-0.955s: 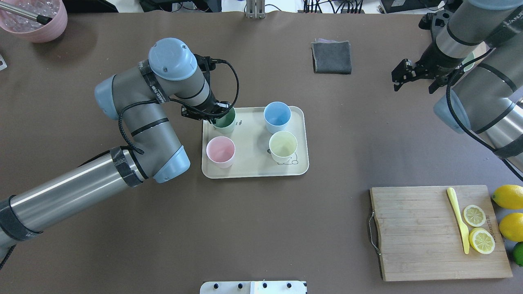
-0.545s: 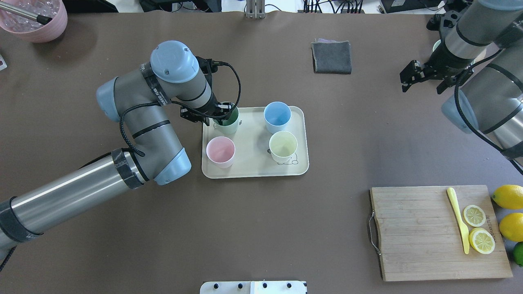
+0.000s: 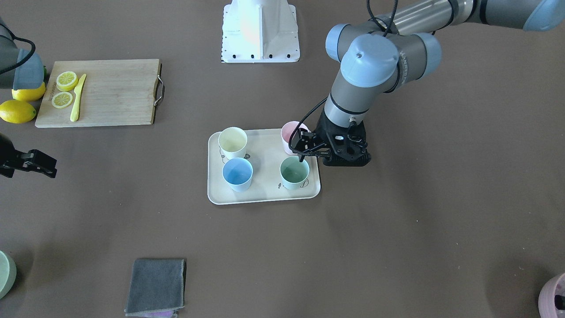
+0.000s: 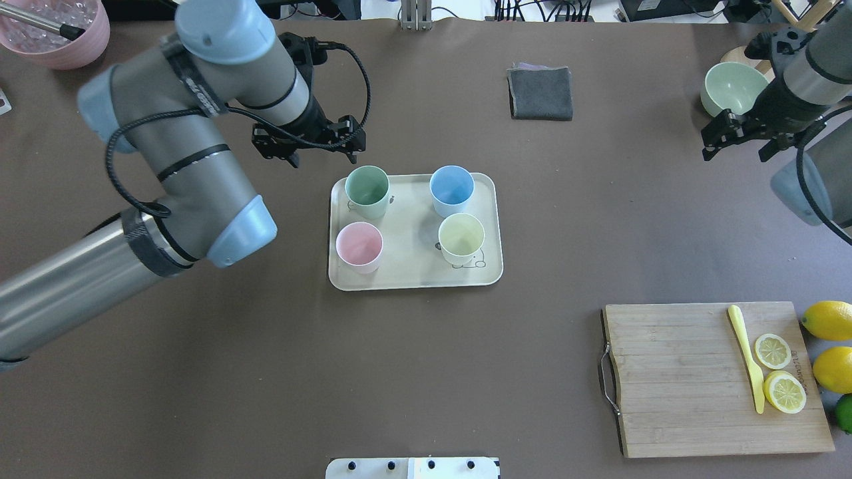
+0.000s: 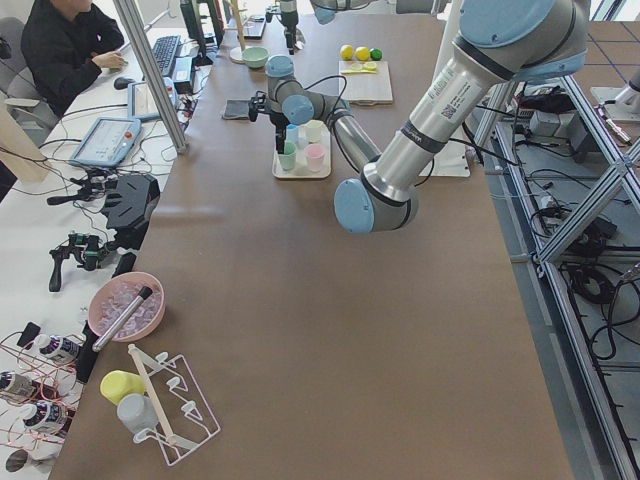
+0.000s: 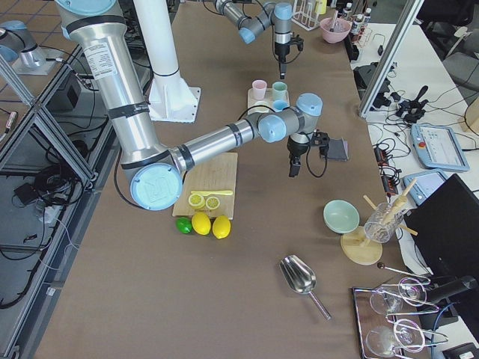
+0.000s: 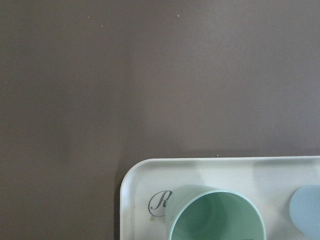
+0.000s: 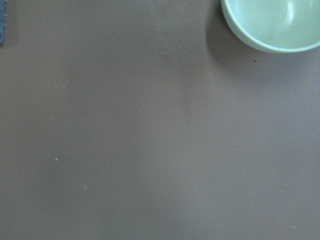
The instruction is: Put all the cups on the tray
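Note:
The cream tray [image 4: 413, 274] holds four upright cups: mint green [image 4: 367, 186], light blue [image 4: 451, 186], pink [image 4: 359, 244] and pale yellow [image 4: 460, 236]. My left gripper [image 4: 323, 154] is open and empty, raised above the table just beyond the tray's far left corner, clear of the mint cup. In the front view it [image 3: 309, 152] hangs beside the mint cup [image 3: 294, 171]. The left wrist view looks down on the mint cup [image 7: 217, 218] and the tray corner [image 7: 142, 175]. My right gripper [image 4: 732, 148] is open and empty at the far right.
A pale-green bowl [image 4: 734, 86] stands by the right gripper. A grey cloth [image 4: 540, 93] lies at the back. A wooden cutting board [image 4: 685, 379] with lemon halves and a yellow knife sits at the front right. A mauve-pink pot [image 4: 56, 33] stands at the back left.
My left gripper has let go of the mint cup, risen and drawn back off the tray. My right arm has moved further right, uncovering the bowl.

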Robot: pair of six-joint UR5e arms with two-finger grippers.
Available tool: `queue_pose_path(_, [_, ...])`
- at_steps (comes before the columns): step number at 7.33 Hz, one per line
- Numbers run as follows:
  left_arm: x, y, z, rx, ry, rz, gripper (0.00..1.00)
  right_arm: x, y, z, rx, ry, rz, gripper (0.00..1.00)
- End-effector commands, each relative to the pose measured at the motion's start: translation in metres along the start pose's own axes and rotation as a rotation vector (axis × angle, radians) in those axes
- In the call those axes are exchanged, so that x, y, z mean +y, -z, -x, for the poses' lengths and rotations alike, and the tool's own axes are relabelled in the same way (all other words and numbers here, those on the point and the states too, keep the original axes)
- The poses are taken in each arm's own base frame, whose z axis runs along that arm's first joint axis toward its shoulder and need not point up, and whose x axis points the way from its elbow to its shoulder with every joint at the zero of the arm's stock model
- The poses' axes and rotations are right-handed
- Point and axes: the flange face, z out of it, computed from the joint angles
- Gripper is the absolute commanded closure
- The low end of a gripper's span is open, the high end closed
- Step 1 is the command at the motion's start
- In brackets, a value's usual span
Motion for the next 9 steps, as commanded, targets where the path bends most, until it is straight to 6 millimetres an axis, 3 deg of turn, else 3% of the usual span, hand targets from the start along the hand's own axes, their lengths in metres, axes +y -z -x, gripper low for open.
queue_pose_path(1, [0.000, 0.063, 0.099, -0.039, -0.104, -0.062, 0.02, 0.034, 0.000, -0.081, 0.018, 0.025, 0.018, 0.00])
queue_pose_path(2, [-0.008, 0.082, 0.141, -0.062, -0.051, -0.098, 0.02, 0.047, 0.001, -0.120, 0.028, 0.035, 0.023, 0.00])
queue_pose_path(3, [-0.029, 0.112, 0.196, -0.078, 0.019, -0.137, 0.02, 0.061, 0.005, -0.158, 0.020, 0.049, 0.022, 0.00])
queue_pose_path(4, [-0.030, 0.135, 0.257, -0.066, 0.061, -0.202, 0.02, 0.074, 0.014, -0.199, 0.022, 0.053, 0.010, 0.00])
queue_pose_path(6, [-0.006, 0.130, 0.391, -0.026, 0.136, -0.227, 0.02, 0.098, 0.026, -0.258, 0.026, 0.053, -0.009, 0.00])
queue_pose_path(8, [-0.016, 0.137, 0.457, -0.060, 0.204, -0.223, 0.02, 0.114, 0.036, -0.295, 0.030, 0.055, -0.030, 0.00])
queue_pose_path(9, [-0.002, 0.143, 0.496, -0.112, 0.072, -0.210, 0.02, 0.123, 0.037, -0.309, 0.027, 0.048, -0.030, 0.00])
